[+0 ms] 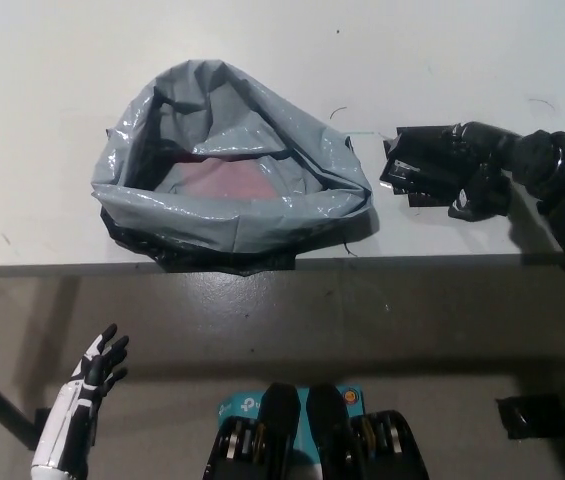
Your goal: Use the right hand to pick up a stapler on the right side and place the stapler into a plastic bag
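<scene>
Two hands in the shot, and the black right hand (482,172) is the busy one: it comes in from 3 o'clock and sits right on top of the stapler (414,165), fingers curled down over its right end. Everything there is black on black, so honestly I can't tell if it's actually got a grip or is just resting on it. The stapler lies flat on the white table (42,80), well on the right side, with its left end poking out from under the hand. Just beside it at 9 o'clock is the grey plastic bag (232,215), mouth wide open and facing up, something pinkish (227,182) showing inside. The stapler isn't in it. Way down at 7 o'clock, below the table edge, the white left hand (97,372) hangs with fingers spread, holding nothing.
</scene>
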